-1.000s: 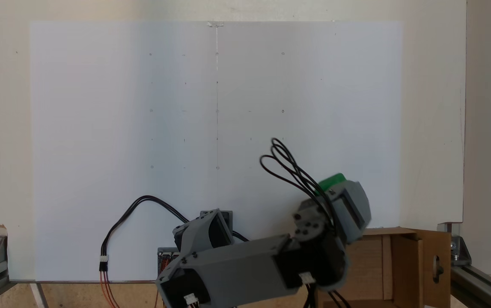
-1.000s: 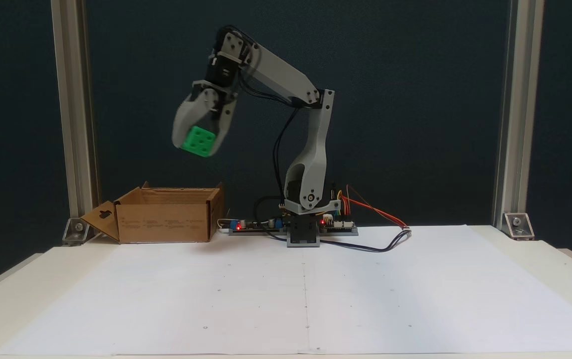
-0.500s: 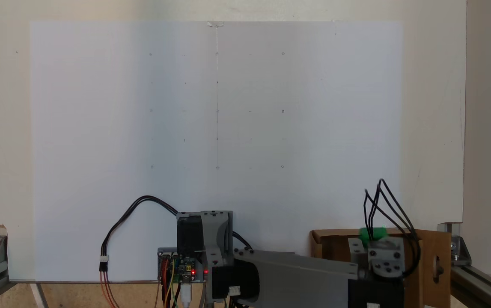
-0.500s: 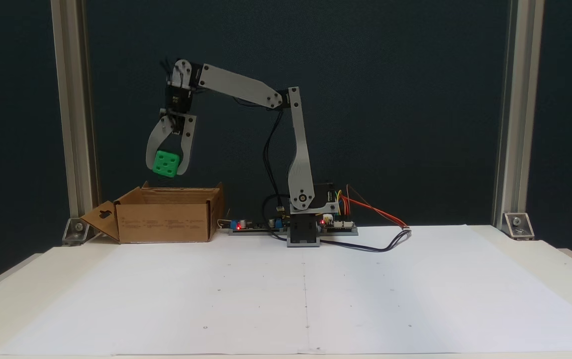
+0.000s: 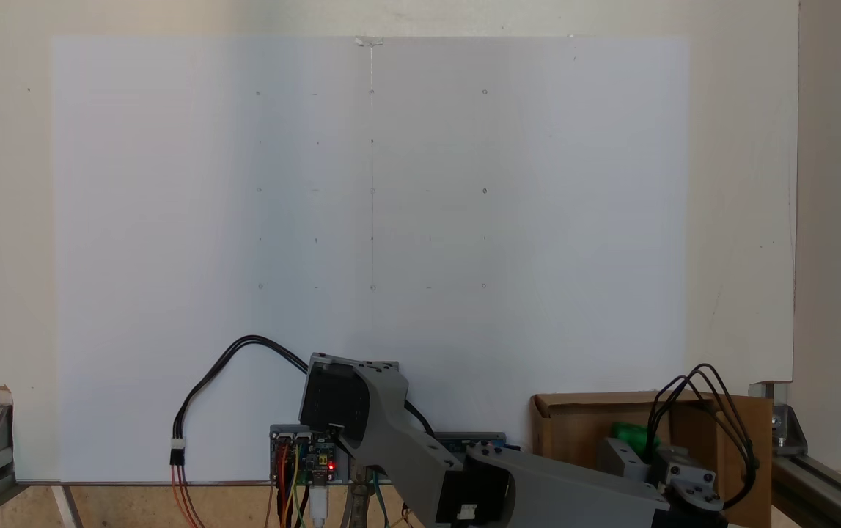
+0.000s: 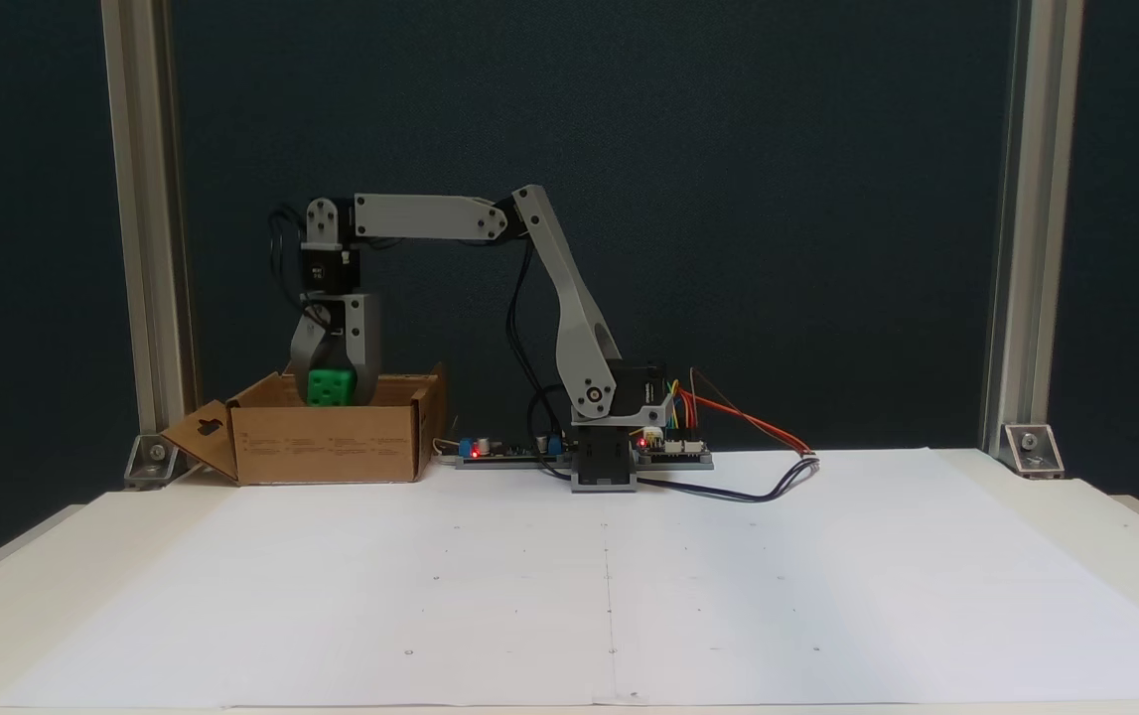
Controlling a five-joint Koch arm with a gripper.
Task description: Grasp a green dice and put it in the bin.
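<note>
While my forearm reaches out level from the elbow, my gripper (image 6: 331, 389) hangs straight down over the bin (image 6: 326, 442) with its two grey jaws closed against the sides of the green dice (image 6: 330, 386). Seen from the fixed view that faces me, the dice is a small bright green cube with rounded corners, and the face turned toward that camera shows sunken pips of the same green. It sits between the lower ends of my jaws, at the level of the bin's top edge, its lower part dipping behind the front wall. The bin is a brown corrugated cardboard box, much wider than the dice, standing on the worktop (image 6: 53, 556) beside the white paper sheet (image 6: 609, 586); one flap, folded outward on the left in that view, carries a keyhole-shaped cut-out. From the fixed view looking down, the green dice (image 5: 633, 434) shows as a green patch inside the bin (image 5: 574, 425), partly hidden by my wrist and its black cables (image 5: 713, 411).
</note>
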